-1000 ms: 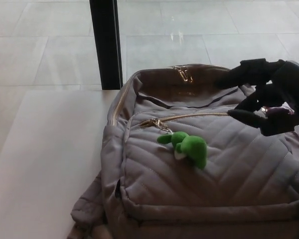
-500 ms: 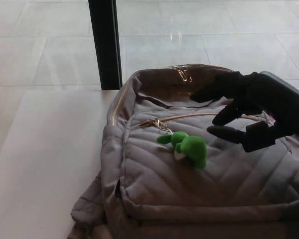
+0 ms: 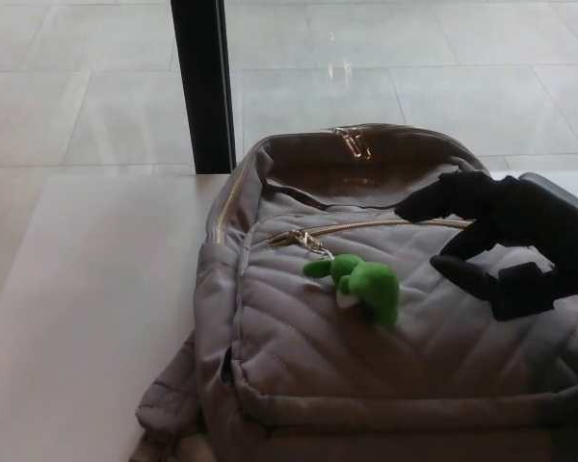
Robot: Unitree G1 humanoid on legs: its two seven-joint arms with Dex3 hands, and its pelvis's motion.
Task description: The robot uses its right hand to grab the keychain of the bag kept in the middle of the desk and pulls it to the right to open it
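Observation:
A grey quilted backpack (image 3: pixel 385 356) lies flat on the white desk (image 3: pixel 87 308). A green plush keychain (image 3: pixel 363 284) rests on its front panel, clipped to a gold zipper pull (image 3: pixel 303 239) at the left end of the front pocket zipper. My right hand (image 3: pixel 511 241) hovers over the bag's right side, a short way right of the keychain, open with fingers spread and holding nothing. The left hand does not show.
A black post (image 3: pixel 204 87) stands behind the desk's far edge, left of the bag. Pale tiled floor lies beyond. A second gold zipper pull (image 3: pixel 354 142) sits at the bag's top.
My right hand has come down and left from the bag's upper right corner toward the keychain, then settled slightly lower and to the right. The bag and keychain have not moved.

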